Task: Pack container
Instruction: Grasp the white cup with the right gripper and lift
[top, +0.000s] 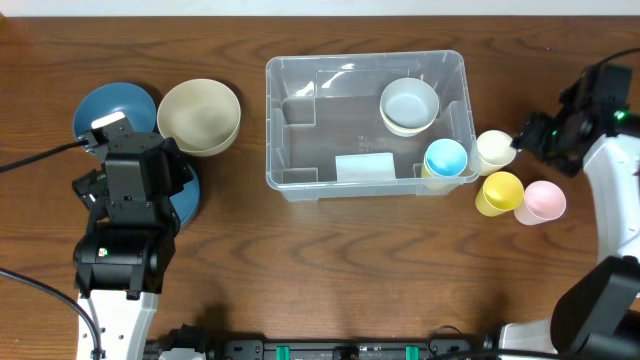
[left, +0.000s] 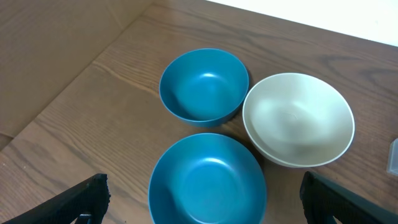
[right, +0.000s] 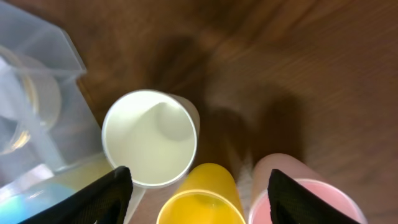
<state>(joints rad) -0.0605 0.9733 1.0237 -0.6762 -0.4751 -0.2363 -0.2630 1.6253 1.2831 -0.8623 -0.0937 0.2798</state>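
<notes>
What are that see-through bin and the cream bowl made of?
The container looks like clear, glossy plastic: the table shows through its walls. The cream bowl seems smooth, matte plastic or melamine, with only soft highlights; ceramic cannot be ruled out.

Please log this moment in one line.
container: white bowl, blue cup inside | left fingers: open, above blue bowl | right fingers: open, above cups
</notes>
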